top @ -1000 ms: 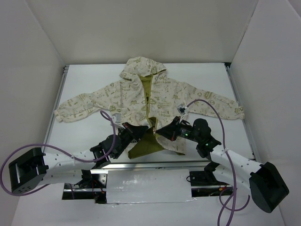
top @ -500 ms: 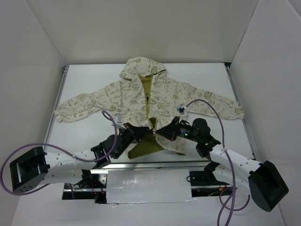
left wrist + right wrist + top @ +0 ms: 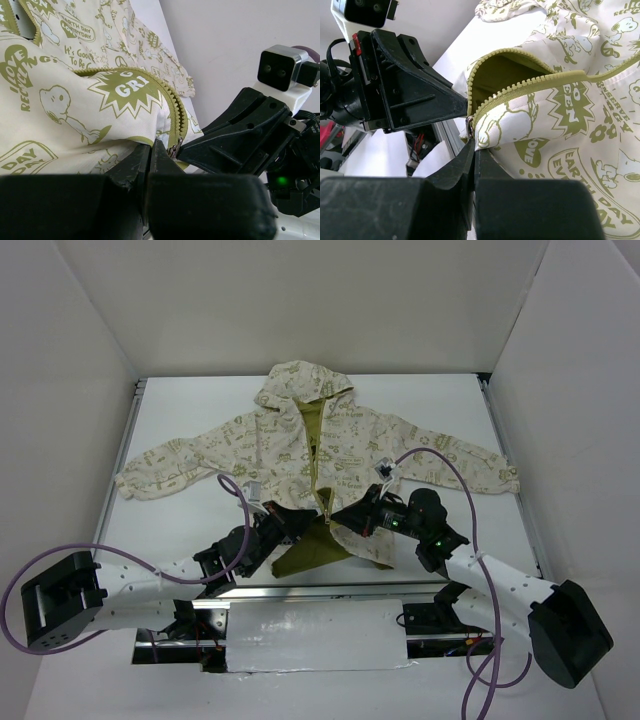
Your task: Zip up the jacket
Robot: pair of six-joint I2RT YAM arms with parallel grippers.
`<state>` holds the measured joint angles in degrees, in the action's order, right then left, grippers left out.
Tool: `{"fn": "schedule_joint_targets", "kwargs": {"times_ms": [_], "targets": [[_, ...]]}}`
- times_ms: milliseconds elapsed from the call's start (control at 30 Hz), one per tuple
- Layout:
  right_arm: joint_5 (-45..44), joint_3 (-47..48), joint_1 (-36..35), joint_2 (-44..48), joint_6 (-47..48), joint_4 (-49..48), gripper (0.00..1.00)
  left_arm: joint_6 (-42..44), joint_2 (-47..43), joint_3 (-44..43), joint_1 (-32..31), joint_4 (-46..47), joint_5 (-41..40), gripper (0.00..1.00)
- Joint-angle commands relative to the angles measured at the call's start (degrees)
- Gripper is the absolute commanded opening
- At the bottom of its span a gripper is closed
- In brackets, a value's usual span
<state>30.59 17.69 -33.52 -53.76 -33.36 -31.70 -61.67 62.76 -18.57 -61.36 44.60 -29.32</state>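
A small cream hooded jacket printed with olive-green doodles (image 3: 290,455) lies spread flat on the white desk (image 3: 200,405). Its hood is on the far side of both hands and its sleeves stretch out to either side of them. The front is open along most of its length and shows olive-yellow lining. On the near side of the hands, a lower flap is turned out with the lining facing up.

The left hand (image 3: 300,522) and the right hand (image 3: 343,517) meet at the bottom of the front opening, their tips almost touching. In the left wrist view, the left hand's fingers are pressed together and pinch the cream fabric at the lower edge of the jacket. A small metal zipper slider (image 3: 176,148) sits just beside those fingertips, between them and the black body of the right hand.

In the right wrist view, the right hand's fingers are also pressed tight together, nipping the jacket's edge right at the foot of the olive-yellow toothed zipper strip (image 3: 535,82). From those fingertips the strip curves up and away, and the opening gapes beside it.
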Motion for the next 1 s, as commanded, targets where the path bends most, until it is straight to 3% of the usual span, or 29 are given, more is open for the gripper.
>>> {"fn": "schedule_joint_targets", "kwargs": {"times_ms": [0,967], "targets": [[0.17,2.26,-0.41,-0.12,0.5,-2.48,0.0,0.59,-0.45,-0.59,0.1,3.04,-0.65,0.0],[-0.88,2.26,-0.23,0.59,1.02,-1.17,0.0,0.5,0.69,-1.29,0.1,4.36,0.76,0.0]]}}
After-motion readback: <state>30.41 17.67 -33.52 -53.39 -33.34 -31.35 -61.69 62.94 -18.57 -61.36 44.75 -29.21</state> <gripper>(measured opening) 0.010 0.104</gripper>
